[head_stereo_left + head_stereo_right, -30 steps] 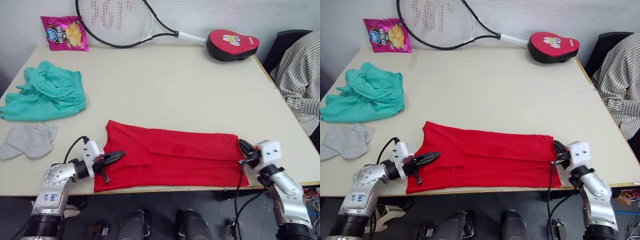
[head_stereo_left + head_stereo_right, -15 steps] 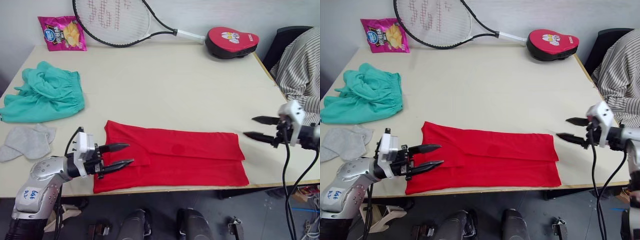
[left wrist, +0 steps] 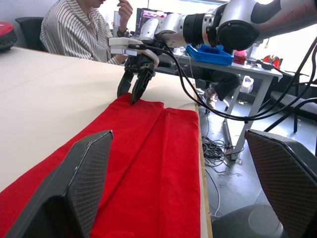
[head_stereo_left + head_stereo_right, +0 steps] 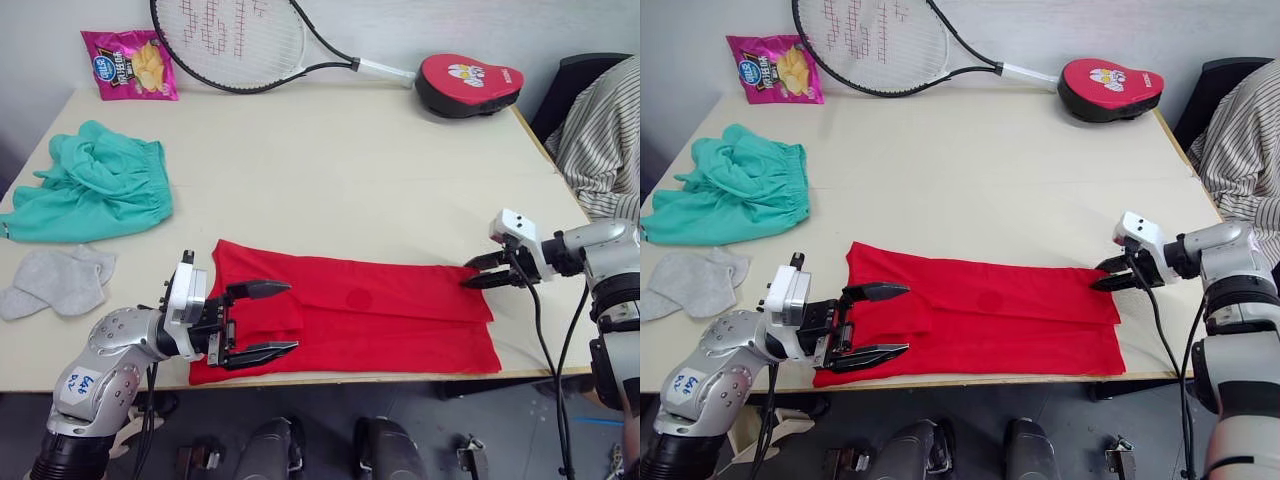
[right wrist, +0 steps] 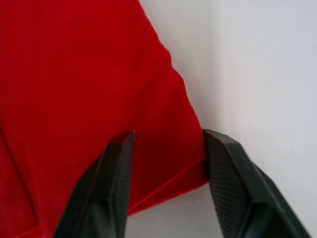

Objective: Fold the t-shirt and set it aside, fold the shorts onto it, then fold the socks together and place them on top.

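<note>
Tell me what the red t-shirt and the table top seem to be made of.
T-shirt: soft matte knit, probably cotton; it lies limp with gentle fold creases. Table: smooth pale beige board, likely laminate or painted wood; flat with a faint sheen.

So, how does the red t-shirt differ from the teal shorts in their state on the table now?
The t-shirt lies flat, folded into a long strip near the table's front edge; the shorts lie crumpled in a heap toward the far left side. The t-shirt is larger than the shorts. Both hands are at the t-shirt, the left hand open over one end and the right hand at the other; none is near the shorts. Both garments rest on the same table.
</note>
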`<move>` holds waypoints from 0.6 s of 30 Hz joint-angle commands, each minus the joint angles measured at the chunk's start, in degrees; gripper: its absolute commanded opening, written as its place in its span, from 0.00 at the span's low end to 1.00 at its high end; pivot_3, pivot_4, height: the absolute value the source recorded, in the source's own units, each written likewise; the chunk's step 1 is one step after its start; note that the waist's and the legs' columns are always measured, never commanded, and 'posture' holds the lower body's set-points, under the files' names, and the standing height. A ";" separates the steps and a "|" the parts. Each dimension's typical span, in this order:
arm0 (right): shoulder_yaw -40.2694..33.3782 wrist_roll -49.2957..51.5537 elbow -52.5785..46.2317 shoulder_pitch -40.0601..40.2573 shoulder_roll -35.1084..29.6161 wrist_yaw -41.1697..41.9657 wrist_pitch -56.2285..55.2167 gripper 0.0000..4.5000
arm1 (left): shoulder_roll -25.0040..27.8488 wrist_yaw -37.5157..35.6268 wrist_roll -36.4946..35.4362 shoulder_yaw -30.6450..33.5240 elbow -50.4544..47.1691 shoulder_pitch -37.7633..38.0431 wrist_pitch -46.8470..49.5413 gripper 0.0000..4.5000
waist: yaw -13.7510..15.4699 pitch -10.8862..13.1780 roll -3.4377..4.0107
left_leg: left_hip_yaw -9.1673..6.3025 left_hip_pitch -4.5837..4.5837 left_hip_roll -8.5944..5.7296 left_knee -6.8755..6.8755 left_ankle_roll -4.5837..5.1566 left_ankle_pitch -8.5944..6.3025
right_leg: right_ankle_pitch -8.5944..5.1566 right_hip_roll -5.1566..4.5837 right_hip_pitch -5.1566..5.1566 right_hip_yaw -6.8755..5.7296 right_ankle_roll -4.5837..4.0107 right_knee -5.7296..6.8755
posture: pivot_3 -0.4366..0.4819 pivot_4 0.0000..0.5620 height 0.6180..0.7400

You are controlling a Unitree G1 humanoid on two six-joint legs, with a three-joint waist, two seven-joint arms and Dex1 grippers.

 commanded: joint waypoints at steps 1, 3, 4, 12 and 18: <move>2.12 -0.42 0.46 -0.67 0.56 4.08 0.52 0.24 | -0.41 -0.03 -0.13 0.31 -0.73 -0.70 -1.03 1.00 | -0.07 0.00 0.00 | 0.00 0.00 0.00 0.00 0.00 0.00 | 0.00 -0.01 0.00 0.00 0.00 0.00 | 0.48 0.27 1.00; 2.87 -0.39 0.57 -1.47 0.52 4.08 0.34 0.09 | -0.67 0.29 0.42 0.34 -0.36 -0.72 -1.55 1.00 | -0.08 0.00 0.00 | 0.00 0.00 0.00 0.00 -0.01 0.00 | 0.00 0.00 0.00 0.00 0.00 0.01 | 0.48 0.27 1.00; 2.90 -0.52 0.74 -1.97 0.53 4.08 -0.07 0.02 | -0.89 0.61 0.69 0.38 -0.20 -0.65 -1.83 1.00 | -0.09 0.00 0.00 | -0.01 0.00 0.00 0.00 -0.01 0.00 | 0.00 0.00 -0.01 0.00 0.00 0.01 | 0.48 0.27 1.00; -2.35 -2.38 5.14 -7.77 2.03 -14.93 -10.92 0.01 | -2.47 2.97 2.98 1.04 1.19 -0.27 -3.97 1.00 | -0.27 0.09 0.15 | 0.01 0.00 -0.01 -0.03 -0.06 0.00 | 0.00 0.00 -0.05 0.02 0.00 0.03 | 0.48 0.27 1.00; -3.06 -7.30 8.03 -10.41 4.95 -37.86 -21.37 0.01 | -8.23 10.56 6.35 2.19 4.40 0.05 -7.87 1.00 | -0.26 0.10 0.15 | 0.01 -0.01 -0.01 -0.03 -0.11 0.02 | 0.00 0.01 -0.07 0.02 0.00 0.02 | 0.48 0.27 1.00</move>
